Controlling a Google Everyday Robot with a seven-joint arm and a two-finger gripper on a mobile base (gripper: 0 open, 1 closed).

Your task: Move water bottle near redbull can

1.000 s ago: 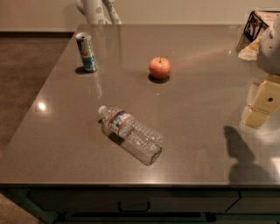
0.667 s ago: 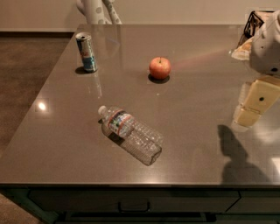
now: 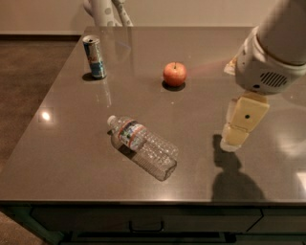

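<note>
The water bottle (image 3: 142,146) lies on its side near the front middle of the dark table (image 3: 67,143), its white cap pointing to the back left. The redbull can (image 3: 94,57) stands upright at the back left, well apart from the bottle. My gripper (image 3: 230,142) hangs above the table at the right, to the right of the bottle and not touching it. It holds nothing that I can see.
A red apple (image 3: 174,73) sits at the back middle of the table, between the can and my arm (image 3: 270,52). White legs (image 3: 103,12) stand past the table's far edge. The table's left edge drops to brown floor.
My arm and gripper have moved left and in over the table, closer to the bottle. The bottle, can and apple have not moved.
</note>
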